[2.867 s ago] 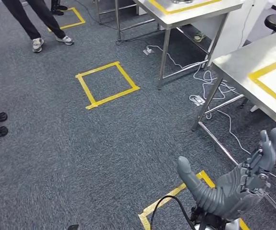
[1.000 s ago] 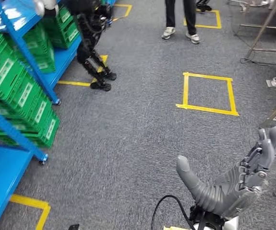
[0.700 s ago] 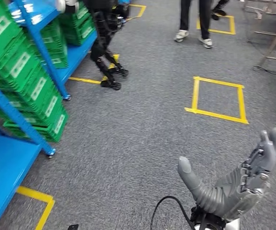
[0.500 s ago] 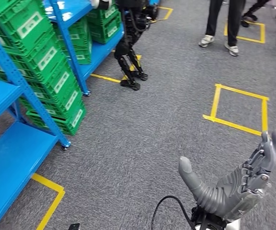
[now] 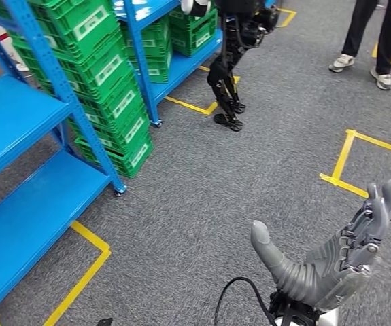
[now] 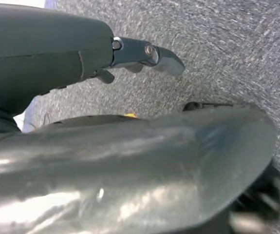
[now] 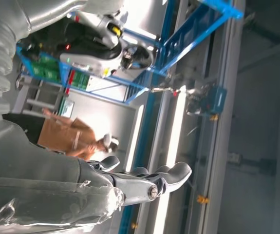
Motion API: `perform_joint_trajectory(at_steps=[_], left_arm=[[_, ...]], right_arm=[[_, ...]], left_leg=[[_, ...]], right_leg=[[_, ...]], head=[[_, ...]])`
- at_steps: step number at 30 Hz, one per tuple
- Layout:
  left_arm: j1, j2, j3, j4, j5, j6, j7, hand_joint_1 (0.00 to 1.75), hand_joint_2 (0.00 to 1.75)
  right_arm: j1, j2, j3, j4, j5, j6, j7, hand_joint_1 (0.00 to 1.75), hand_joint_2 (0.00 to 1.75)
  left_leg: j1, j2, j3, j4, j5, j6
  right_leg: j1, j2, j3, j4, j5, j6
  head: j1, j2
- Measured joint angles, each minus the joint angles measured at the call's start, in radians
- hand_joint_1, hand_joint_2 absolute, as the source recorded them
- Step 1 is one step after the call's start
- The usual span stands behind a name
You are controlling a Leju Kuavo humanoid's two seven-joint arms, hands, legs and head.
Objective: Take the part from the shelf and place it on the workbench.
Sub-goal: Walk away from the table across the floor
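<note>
A blue metal shelf (image 5: 28,119) stands at the left in the head view, with several green crates (image 5: 106,75) stacked on the floor beside it. I cannot make out the part itself in them. My right hand (image 5: 332,268) is held up low at the right, palm up, fingers apart, holding nothing. In the right wrist view its fingers (image 7: 157,180) stretch out straight and bare. In the left wrist view my left hand (image 6: 141,51) points at the grey carpet with a finger straight and nothing in it.
Another dark humanoid robot (image 5: 231,61) stands at the shelf's far end. A person's legs (image 5: 372,41) are at the top right. Yellow tape marks a square (image 5: 345,156) on the carpet at the right and a corner (image 5: 88,275) by the shelf.
The whole view has swung to the left: the steel workbenches have left the picture and the blue shelf has come in. My right hand keeps the same raised, spread pose.
</note>
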Motion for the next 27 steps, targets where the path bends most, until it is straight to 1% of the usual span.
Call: perform_joint_trajectory(at_steps=[1, 2, 3, 4, 5, 6, 7, 8, 9, 10, 11, 12, 13, 14, 15, 16, 17, 18, 19, 20, 21, 22, 23, 24, 25, 26, 27], left_arm=[[-0.002, 0.0, 0.0, 0.0, 0.0, 0.0, 0.0, 0.0, 0.0], [-0.003, 0.0, 0.0, 0.0, 0.0, 0.0, 0.0, 0.0, 0.0], [-0.004, 0.0, 0.0, 0.0, 0.0, 0.0, 0.0, 0.0, 0.0], [-0.002, 0.0, 0.0, 0.0, 0.0, 0.0, 0.0, 0.0, 0.0], [-0.001, 0.0, 0.0, 0.0, 0.0, 0.0, 0.0, 0.0, 0.0], [0.001, 0.0, 0.0, 0.0, 0.0, 0.0, 0.0, 0.0, 0.0], [0.001, -0.001, 0.0, 0.0, -0.001, 0.0, 0.0, 0.0, 0.0], [0.0, -0.001, 0.0, 0.0, -0.003, 0.0, 0.0, 0.0, 0.0], [-0.001, -0.001, 0.0, 0.0, -0.004, 0.0, 0.0, 0.0, 0.0], [-0.002, -0.001, 0.0, 0.0, -0.005, -0.001, 0.0, 0.0, 0.0], [-0.001, -0.001, 0.0, 0.0, -0.006, -0.001, 0.0, 0.0, 0.0], [0.0, -0.001, 0.0, 0.0, -0.006, -0.001, 0.0, 0.0, 0.0], [0.0, -0.001, 0.0, 0.0, -0.006, -0.001, 0.0, 0.0, 0.0], [0.001, -0.001, 0.0, 0.0, -0.007, -0.001, 0.0, 0.0, 0.0], [0.0, -0.001, 0.0, 0.0, -0.007, -0.001, 0.0, 0.0, 0.0], [-0.001, -0.001, 0.0, 0.0, -0.007, -0.001, 0.0, 0.0, 0.0], [-0.002, 0.0, 0.0, 0.0, -0.008, -0.001, 0.0, 0.0, 0.0], [-0.001, 0.0, 0.0, 0.0, -0.008, -0.001, 0.0, 0.0, 0.0], [0.001, 0.0, 0.0, 0.0, -0.008, -0.001, 0.001, 0.0, 0.0], [0.002, 0.0, 0.0, 0.0, -0.009, -0.001, 0.001, 0.0, 0.0], [0.003, 0.0, 0.0, 0.0, -0.009, -0.001, 0.001, 0.0, 0.0], [0.003, 0.0, 0.0, 0.0, -0.01, -0.001, 0.001, 0.0, 0.0], [0.001, 0.0, 0.0, 0.0, -0.011, -0.001, 0.002, 0.0, 0.0], [0.0, 0.0, -0.001, 0.0, -0.012, -0.001, 0.002, 0.0, 0.0], [-0.001, 0.0, -0.001, 0.0, -0.012, -0.002, 0.002, 0.0, 0.0], [0.0, 0.0, -0.001, 0.0, -0.012, -0.002, 0.002, 0.0, 0.0], [0.001, 0.0, -0.001, 0.0, -0.012, -0.002, 0.002, 0.0, 0.0]], right_arm=[[0.0, 0.0, 0.0, 0.0, 0.0, 0.0, 0.0, 0.0, 1.75], [0.0, 0.0, 0.0, 0.0, 0.0, 0.0, 0.0, 0.0, 1.75], [0.0, 0.0, 0.0, 0.0, 0.0, 0.0, 0.0, 0.0, 1.75], [0.0, 0.0, 0.0, -0.001, 0.0, 0.0, 0.0, 0.0, 1.75], [0.0, 0.0, 0.0, -0.001, 0.0, 0.0, 0.0, 0.0, 1.75], [0.0, 0.0, 0.0, -0.001, 0.0, 0.0, 0.0, 0.0, 1.75], [0.0, 0.0, 0.0, -0.001, 0.0, 0.0, 0.0, 0.0, 1.75], [0.0, 0.0, 0.0, -0.002, -0.001, 0.0, 0.0, 0.0, 1.75], [0.0, -0.001, -0.001, -0.002, -0.002, 0.0, 0.0, 0.0, 1.75], [0.001, -0.001, -0.001, -0.002, -0.002, 0.0, 0.0, 0.0, 1.75], [0.001, -0.001, -0.001, -0.002, -0.002, 0.0, 0.0, 0.0, 1.75], [0.001, -0.001, -0.001, -0.002, -0.003, 0.0, 0.0, 0.0, 1.75], [0.001, -0.001, -0.001, -0.002, -0.003, 0.0, 0.0, 0.0, 1.75], [0.0, -0.001, -0.001, -0.002, -0.003, 0.0, 0.0, 0.0, 1.75], [0.001, -0.001, -0.001, -0.002, -0.003, 0.0, 0.0, 0.0, 1.75], [0.001, -0.001, -0.001, -0.002, -0.003, 0.0, 0.0, 0.0, 1.75], [0.001, -0.001, -0.001, -0.002, -0.003, 0.0, 0.0, 0.0, 1.75], [0.001, -0.001, -0.001, -0.002, -0.004, 0.0, 0.0, 0.0, 1.75], [0.001, -0.001, -0.001, -0.002, -0.004, 0.0, 0.0, 0.0, 1.75], [0.001, 0.0, -0.001, -0.002, -0.004, 0.0, 0.0, 0.0, 1.75], [0.001, 0.0, -0.001, -0.002, -0.004, 0.0, 0.0, 0.0, 1.75], [0.001, 0.0, 0.0, -0.002, -0.004, 0.0, 0.0, 0.0, 1.75], [0.002, 0.0, 0.0, -0.002, -0.003, 0.0, 0.0, 0.0, 1.75], [0.002, 0.0, 0.0, -0.002, -0.003, 0.0, 0.0, 0.0, 1.75], [0.002, 0.0, 0.0, -0.002, -0.003, 0.0, 0.0, 0.0, 1.75], [0.002, 0.0, -0.001, -0.002, -0.003, 0.0, 0.0, 0.0, 1.75], [0.002, 0.0, -0.001, -0.002, -0.003, 0.0, 0.0, 0.0, 1.75]], left_leg=[[-0.003, 0.02, 0.024, -0.046, 0.012, 0.005], [-0.007, 0.031, 0.034, -0.07, 0.014, 0.009], [-0.009, 0.024, 0.033, -0.077, 0.012, 0.014], [-0.006, 0.011, 0.031, -0.077, 0.014, 0.019], [-0.004, -0.001, 0.031, -0.078, 0.015, 0.024], [-0.001, -0.013, 0.032, -0.08, 0.018, 0.03], [0.002, -0.025, 0.033, -0.082, 0.02, 0.034], [0.004, -0.036, 0.033, -0.082, 0.021, 0.037], [0.004, -0.049, 0.032, -0.082, 0.022, 0.039], [0.004, -0.062, 0.031, -0.082, 0.022, 0.039], [0.004, -0.076, 0.031, -0.081, 0.023, 0.039], [0.005, -0.091, 0.032, -0.081, 0.023, 0.039], [0.006, -0.105, 0.033, -0.081, 0.023, 0.037], [0.007, -0.12, 0.034, -0.081, 0.024, 0.034], [0.007, -0.134, 0.032, -0.078, 0.024, 0.03], [0.007, -0.146, 0.03, -0.077, 0.025, 0.024], [0.007, -0.157, 0.026, -0.077, 0.027, 0.018], [0.008, -0.166, 0.022, -0.078, 0.03, 0.011], [0.011, -0.175, 0.02, -0.081, 0.033, 0.005], [0.012, -0.172, 0.018, -0.08, 0.033, 0.0], [0.011, -0.156, 0.011, -0.068, 0.023, -0.004], [0.009, -0.131, -0.006, -0.034, 0.0, -0.008], [0.007, -0.1, -0.032, 0.021, -0.032, -0.011], [0.007, -0.077, -0.065, 0.09, -0.068, -0.013], [0.007, -0.066, -0.097, 0.156, -0.096, -0.015], [0.007, -0.062, -0.115, 0.197, -0.107, -0.015], [0.007, -0.059, -0.116, 0.203, -0.099, -0.014]], right_leg=[[0.003, -0.009, 0.001, 0.001, -0.002, 0.004], [0.006, -0.019, 0.002, 0.002, -0.004, 0.009], [0.008, -0.03, 0.003, 0.002, -0.006, 0.013], [0.007, -0.037, 0.005, 0.0, -0.008, 0.018], [0.006, -0.03, 0.005, 0.005, -0.014, 0.025], [0.004, -0.01, -0.002, 0.023, -0.028, 0.031], [0.001, 0.017, -0.019, 0.064, -0.053, 0.036], [0.0, 0.045, -0.047, 0.125, -0.083, 0.04], [-0.001, 0.061, -0.082, 0.197, -0.115, 0.042], [-0.002, 0.069, -0.114, 0.258, -0.135, 0.044], [-0.002, 0.072, -0.133, 0.288, -0.137, 0.044], [-0.003, 0.074, -0.133, 0.281, -0.119, 0.043], [-0.004, 0.08, -0.114, 0.233, -0.085, 0.042], [-0.007, 0.097, -0.081, 0.162, -0.046, 0.042], [-0.012, 0.122, -0.049, 0.092, -0.019, 0.042], [-0.015, 0.142, -0.024, 0.041, -0.002, 0.039], [-0.017, 0.158, -0.012, 0.014, 0.003, 0.036], [-0.016, 0.159, -0.009, 0.008, 0.001, 0.029], [-0.014, 0.149, -0.009, 0.008, 0.004, 0.021], [-0.013, 0.138, -0.009, 0.006, 0.006, 0.014], [-0.013, 0.127, -0.008, 0.004, 0.008, 0.007], [-0.014, 0.113, -0.008, 0.002, 0.01, 0.001], [-0.013, 0.099, -0.008, 0.001, 0.01, -0.004], [-0.011, 0.084, -0.009, 0.001, 0.01, -0.007], [-0.009, 0.069, -0.01, 0.001, 0.009, -0.009], [-0.008, 0.054, -0.011, 0.001, 0.008, -0.01], [-0.006, 0.04, -0.01, 0.001, 0.008, -0.01]], head=[[0.0, 0.0], [0.0, 0.0], [0.001, 0.0], [0.002, 0.0], [0.003, 0.0], [0.005, 0.0], [0.008, 0.0], [0.011, 0.0], [0.013, 0.0], [0.015, 0.0], [0.015, 0.0], [0.015, 0.0], [0.015, 0.0], [0.015, 0.0], [0.016, 0.0], [0.016, 0.0], [0.016, 0.0], [0.016, 0.0], [0.015, 0.0], [0.015, 0.0], [0.013, 0.0], [0.009, 0.0], [0.005, 0.0], [0.002, 0.0], [0.001, 0.0], [0.001, 0.0], [0.001, 0.0]])
